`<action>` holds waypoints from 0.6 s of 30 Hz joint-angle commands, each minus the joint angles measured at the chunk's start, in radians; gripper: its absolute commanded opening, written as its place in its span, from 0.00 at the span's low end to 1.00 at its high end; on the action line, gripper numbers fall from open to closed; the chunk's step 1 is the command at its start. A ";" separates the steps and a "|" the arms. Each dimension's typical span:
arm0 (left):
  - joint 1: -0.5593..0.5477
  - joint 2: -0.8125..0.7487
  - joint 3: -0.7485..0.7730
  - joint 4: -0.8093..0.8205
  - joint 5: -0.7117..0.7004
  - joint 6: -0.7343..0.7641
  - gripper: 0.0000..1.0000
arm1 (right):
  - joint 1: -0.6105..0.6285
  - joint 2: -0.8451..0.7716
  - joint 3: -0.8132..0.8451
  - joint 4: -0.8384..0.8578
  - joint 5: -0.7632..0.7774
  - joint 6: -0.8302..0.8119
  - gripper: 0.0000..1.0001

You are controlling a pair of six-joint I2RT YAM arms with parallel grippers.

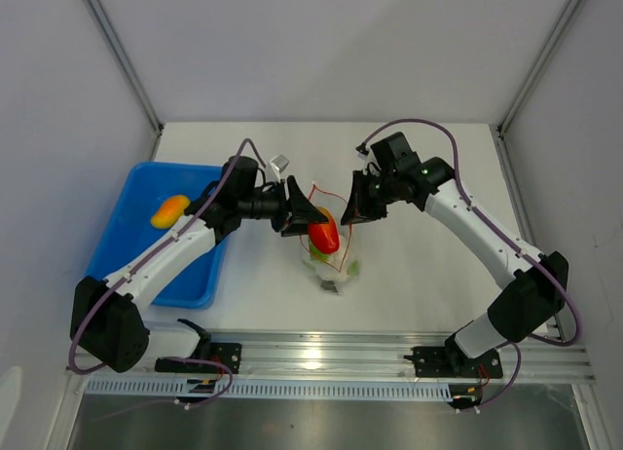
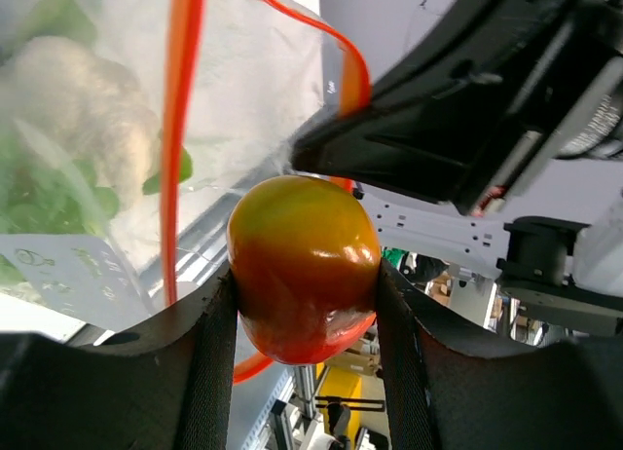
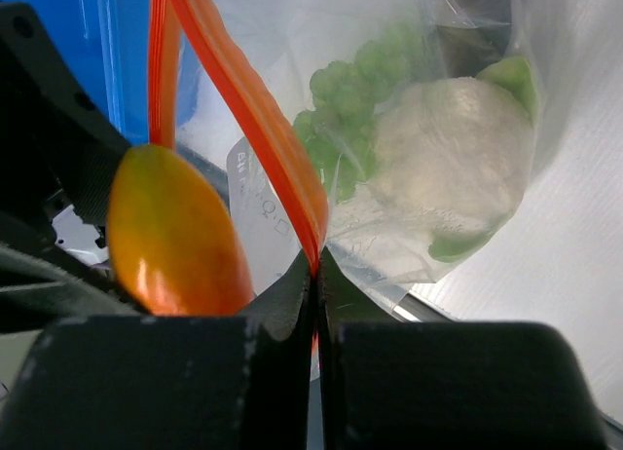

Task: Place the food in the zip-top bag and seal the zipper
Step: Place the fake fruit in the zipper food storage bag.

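Note:
My left gripper point(image 1: 313, 219) is shut on a red-orange toy fruit point(image 2: 304, 265), also seen in the top view point(image 1: 324, 237) and the right wrist view point(image 3: 175, 236). It holds the fruit at the open mouth of the clear zip-top bag point(image 1: 334, 265). My right gripper point(image 1: 352, 214) is shut on the bag's orange-red zipper strip point(image 3: 258, 109) and holds the mouth up. Inside the bag are a white-and-green cauliflower piece point(image 3: 453, 153) and a bunch of green grapes. A yellow oval fruit point(image 1: 169, 211) lies in the blue tray.
A blue rectangular tray point(image 1: 136, 265) sits on the table's left side, under my left arm. White walls with grey frame posts enclose the table. A metal rail point(image 1: 321, 353) runs along the near edge.

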 commanded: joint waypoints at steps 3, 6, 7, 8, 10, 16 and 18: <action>-0.017 0.038 0.103 -0.131 -0.045 0.078 0.15 | 0.004 -0.048 0.012 0.011 0.008 -0.004 0.00; -0.023 0.066 0.138 -0.211 -0.082 0.110 0.20 | 0.006 -0.050 0.012 0.011 0.008 -0.005 0.00; -0.024 0.071 0.141 -0.227 -0.093 0.117 0.22 | 0.004 -0.050 0.012 0.012 0.008 -0.008 0.00; -0.024 0.075 0.149 -0.236 -0.105 0.122 0.32 | 0.006 -0.048 0.012 0.014 0.005 -0.008 0.00; -0.024 0.083 0.160 -0.257 -0.112 0.131 0.44 | 0.006 -0.048 0.012 0.015 0.005 -0.010 0.00; -0.024 0.089 0.196 -0.285 -0.133 0.150 0.90 | 0.004 -0.045 0.009 0.019 0.004 -0.014 0.00; -0.024 0.089 0.212 -0.285 -0.133 0.163 0.93 | 0.006 -0.042 0.007 0.015 0.004 -0.016 0.00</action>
